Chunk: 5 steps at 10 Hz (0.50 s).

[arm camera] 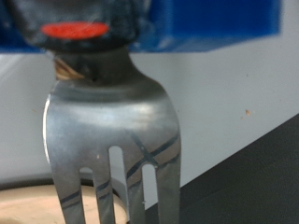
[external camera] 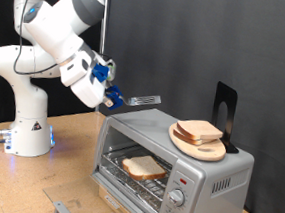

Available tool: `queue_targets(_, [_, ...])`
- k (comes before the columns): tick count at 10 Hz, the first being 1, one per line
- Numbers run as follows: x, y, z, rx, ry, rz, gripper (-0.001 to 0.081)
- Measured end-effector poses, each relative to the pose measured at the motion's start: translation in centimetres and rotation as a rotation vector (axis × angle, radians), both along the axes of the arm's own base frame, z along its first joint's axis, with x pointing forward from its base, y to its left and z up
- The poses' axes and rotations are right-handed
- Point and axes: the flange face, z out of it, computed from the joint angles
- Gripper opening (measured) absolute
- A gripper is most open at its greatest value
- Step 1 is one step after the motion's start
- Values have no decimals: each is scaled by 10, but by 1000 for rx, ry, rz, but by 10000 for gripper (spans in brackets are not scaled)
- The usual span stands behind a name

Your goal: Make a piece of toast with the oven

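Observation:
The silver oven [external camera: 212, 178] stands at the exterior view's lower right with its glass door [external camera: 125, 193] folded down open. One slice of pale bread with a brown crust [external camera: 144, 167] lies on the wire rack inside. More bread slices [external camera: 198, 130] lie on a round wooden board [external camera: 201, 148] on top of the oven. My gripper [external camera: 111, 90] hangs above the oven's left end, shut on the handle of a metal fork [external camera: 143, 101] whose flat end points toward the board. In the wrist view the fork [arm camera: 112, 131] fills the picture below the blue fingers [arm camera: 215, 19].
A black stand [external camera: 225, 108] rises behind the board on the oven top. Round knobs [external camera: 178, 198] are on the oven's right front. The robot base [external camera: 28, 127] stands at the exterior view's left on the wooden table [external camera: 15, 186]. A dark curtain [external camera: 188, 40] closes the back.

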Motion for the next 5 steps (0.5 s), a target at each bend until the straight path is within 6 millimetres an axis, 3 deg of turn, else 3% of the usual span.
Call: queue_targets(5, [0, 28, -6, -48, -11, -37, 491])
